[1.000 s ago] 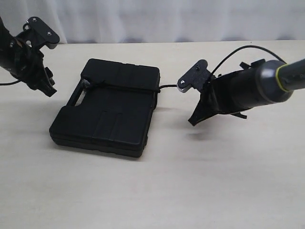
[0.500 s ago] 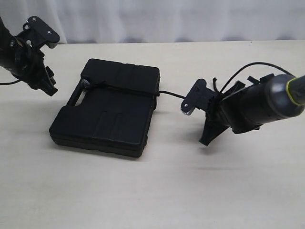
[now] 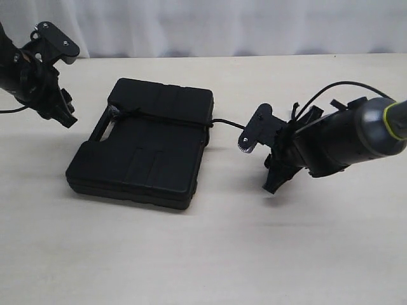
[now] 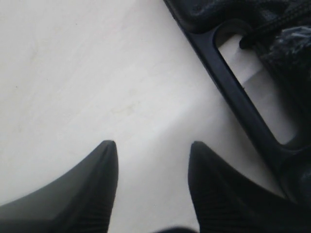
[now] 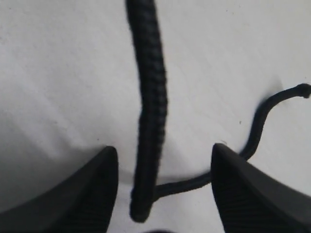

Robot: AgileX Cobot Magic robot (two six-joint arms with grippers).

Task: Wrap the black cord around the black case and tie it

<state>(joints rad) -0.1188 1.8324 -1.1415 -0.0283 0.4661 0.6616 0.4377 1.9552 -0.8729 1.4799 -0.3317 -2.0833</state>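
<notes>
The black case [image 3: 146, 149] lies flat, left of the table's middle. The black cord [image 3: 165, 118] crosses its lid, with a knot by the handle cut-out [image 4: 233, 92]. A frayed tuft [image 4: 291, 41] shows there too. The cord's free length runs off the case's right edge to my right gripper [image 3: 270, 175]. That gripper [image 5: 164, 150] is open, and the cord [image 5: 150, 97] lies loose between its jaws without touching them. My left gripper [image 3: 66, 109] hangs beyond the case's left side, open [image 4: 153, 145] and empty over bare table.
A pale tabletop [image 3: 210, 254] surrounds the case, with a white curtain [image 3: 203, 25] behind its far edge. A glossy black arm cable [image 3: 337, 86] arcs over the right arm.
The right arm moved slightly toward the table's near side, drawing the cord out. Its jaws then opened and let the cord go. The left arm has not moved.
</notes>
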